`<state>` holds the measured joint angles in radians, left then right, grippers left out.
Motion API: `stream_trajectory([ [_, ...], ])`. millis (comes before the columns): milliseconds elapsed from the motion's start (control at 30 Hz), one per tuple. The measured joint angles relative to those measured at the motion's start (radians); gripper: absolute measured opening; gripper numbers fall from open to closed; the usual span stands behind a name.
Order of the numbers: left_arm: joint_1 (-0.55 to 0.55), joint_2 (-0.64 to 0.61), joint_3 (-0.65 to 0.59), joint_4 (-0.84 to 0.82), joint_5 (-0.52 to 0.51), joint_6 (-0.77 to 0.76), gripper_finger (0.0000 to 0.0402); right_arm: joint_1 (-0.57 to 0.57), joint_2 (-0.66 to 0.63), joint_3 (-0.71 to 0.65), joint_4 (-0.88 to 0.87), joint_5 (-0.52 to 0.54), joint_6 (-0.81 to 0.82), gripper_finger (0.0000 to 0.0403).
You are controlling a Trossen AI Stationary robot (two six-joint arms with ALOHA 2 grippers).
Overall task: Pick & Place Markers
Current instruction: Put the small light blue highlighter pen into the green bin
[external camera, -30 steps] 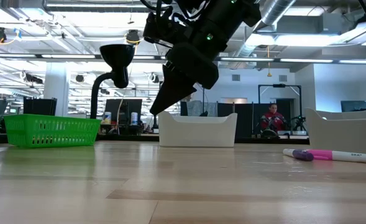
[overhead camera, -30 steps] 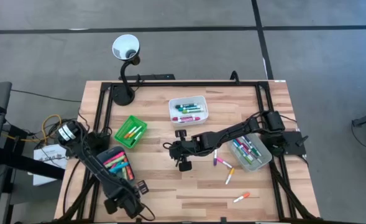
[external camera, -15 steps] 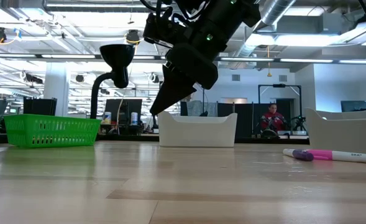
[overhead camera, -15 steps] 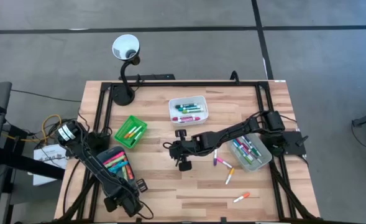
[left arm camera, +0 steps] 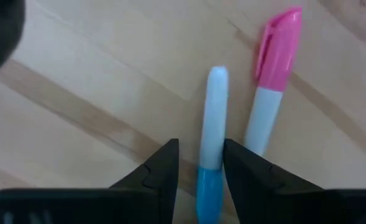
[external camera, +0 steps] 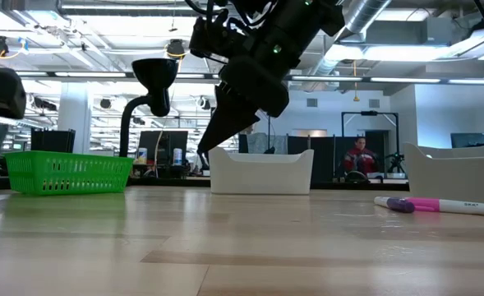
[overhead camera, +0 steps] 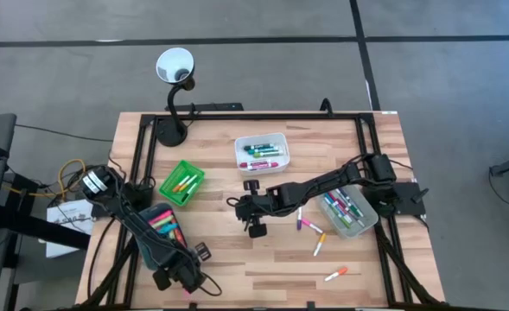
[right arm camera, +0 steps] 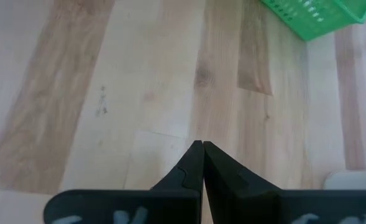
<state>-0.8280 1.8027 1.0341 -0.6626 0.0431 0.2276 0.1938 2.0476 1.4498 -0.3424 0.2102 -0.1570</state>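
Observation:
My left gripper [overhead camera: 187, 278] hangs near the table's near-left corner, pointing down. It is open, and its fingers [left arm camera: 170, 163] stand on either side of the blue cap [left arm camera: 207, 186] of a white-barrelled marker [left arm camera: 215, 118] lying on the wood. A pink-capped marker [left arm camera: 276, 56] lies beside it. My right gripper [right arm camera: 201, 144] is shut on nothing and hovers over mid-table [overhead camera: 233, 206], slanting down. More markers [overhead camera: 306, 225] lie loose on the right half of the table. My left gripper comes at the blue-capped marker from above, its fingers across the cap end. Bare wood shows between one finger and the cap. The other finger [left arm camera: 238, 163] stands right against the cap, and I cannot tell whether it touches.
There is a green basket [overhead camera: 182, 183] at far left and a teal tray [overhead camera: 163, 226] of markers by the left arm. A white tray [overhead camera: 263, 152] stands far centre and a clear tray [overhead camera: 349, 212] at right. A lamp [overhead camera: 174, 67] is behind. Bare wood lies at near centre.
My left gripper has moved a little toward the table's right edge and sunk slightly. Part of that arm now shows at the low view's left edge. Its fingers have kept the same gap.

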Motion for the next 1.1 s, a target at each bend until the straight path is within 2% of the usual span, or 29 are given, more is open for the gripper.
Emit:
stream_trajectory([
  [133, 0.000, -0.001, -0.013, 0.036, -0.018, 0.000, 0.0101, 0.000, 0.000, 0.000, 0.000, -0.006, 0.000, 0.0000],
  [400, 0.016, -0.009, -0.009, 0.040, -0.048, -0.001, 0.0032, 0.000, 0.000, 0.000, 0.000, -0.007, 0.000, 0.0000],
  [533, 0.027, -0.073, -0.005, 0.042, -0.147, -0.031, 0.0035, 0.000, 0.000, 0.000, 0.000, -0.009, 0.000, 0.0000],
  [633, 0.040, -0.150, -0.002, 0.039, -0.199, -0.107, 0.0048, 0.000, 0.000, 0.000, 0.000, -0.009, 0.000, 0.0000],
  [767, 0.079, -0.261, -0.001, -0.009, -0.291, -0.202, 0.0042, 0.003, 0.000, 0.000, -0.001, -0.009, 0.000, 0.0000],
  [867, 0.129, -0.338, -0.001, -0.106, -0.365, -0.214, 0.0037, 0.010, 0.000, 0.000, -0.002, -0.010, 0.000, 0.0000],
  [967, 0.225, -0.404, -0.003, -0.212, -0.433, -0.226, 0.0044, 0.012, 0.000, 0.000, -0.001, -0.026, 0.000, 0.0000],
  [1100, 0.421, -0.476, -0.078, -0.248, -0.397, -0.333, 0.0050, 0.011, 0.000, 0.000, -0.001, -0.055, 0.000, 0.0000],
])
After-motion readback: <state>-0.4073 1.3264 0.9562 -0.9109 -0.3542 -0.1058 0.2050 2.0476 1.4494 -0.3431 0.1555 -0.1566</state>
